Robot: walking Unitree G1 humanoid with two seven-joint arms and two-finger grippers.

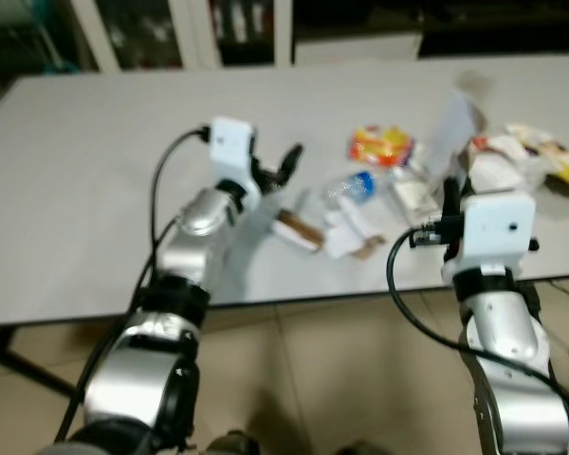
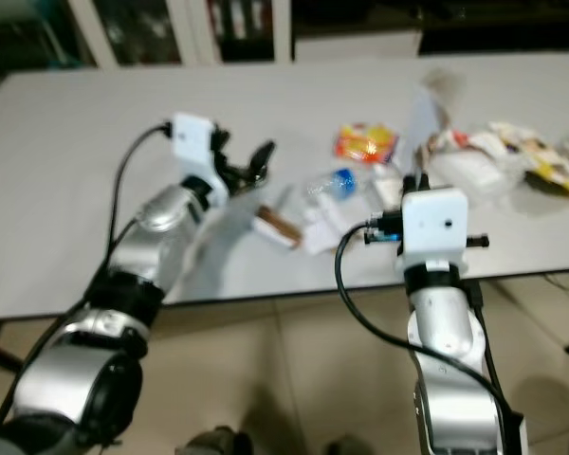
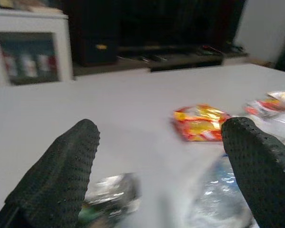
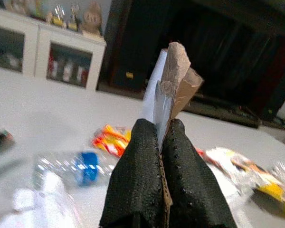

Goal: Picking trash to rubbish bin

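On the grey table point(image 1: 95, 142), trash lies near its front edge: the right gripper point(image 4: 160, 142) pinches a stiff torn piece of cardboard by its lower edge, while the left gripper point(image 3: 159, 156) hangs spread wide near a slippery crushed bottle point(image 1: 349, 187).

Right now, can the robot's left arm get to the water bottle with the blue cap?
Probably yes. The left gripper is open above the table, and the plastic bottle lies just past its fingertips with nothing between them. The right gripper is busy pinching cardboard.
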